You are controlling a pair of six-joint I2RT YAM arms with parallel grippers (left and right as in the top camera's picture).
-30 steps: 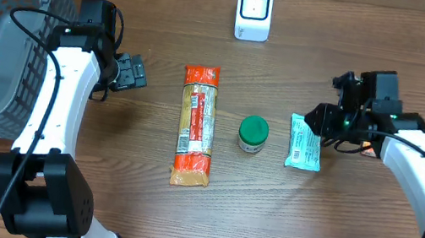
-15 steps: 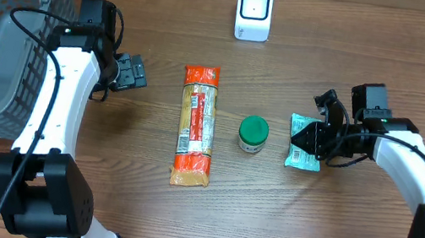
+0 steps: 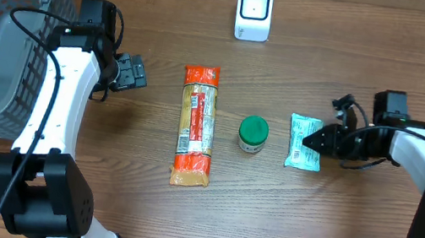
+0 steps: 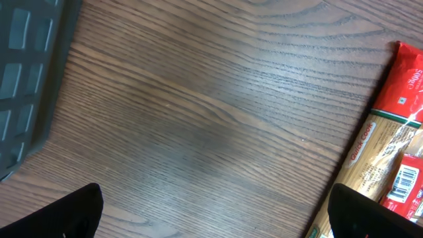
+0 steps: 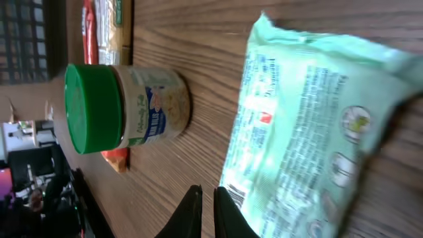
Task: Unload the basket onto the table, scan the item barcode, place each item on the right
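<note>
One item shows only overhead: the white scanner [image 3: 254,12] at the desk's [image 3: 331,232] far edge. The green packet [image 3: 303,144] lies flat on the desk, just right of the green-lidded jar [image 3: 253,132]. Only the right wrist view shows the right fingers [image 5: 191,213] closed together at the packet's edge; a pinch on the wrapper cannot be confirmed. Left fingers [image 4: 69,211] stand wide apart, empty. Left wrist view alone gives legible print: pasta packet [image 4: 383,165], "Quick Cook", barcode [image 4: 404,183] visible.

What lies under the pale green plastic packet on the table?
Only the brown wooden table shows around the pale green plastic packet, which rests on it. Its underside is covered, so anything beneath cannot be seen.
</note>
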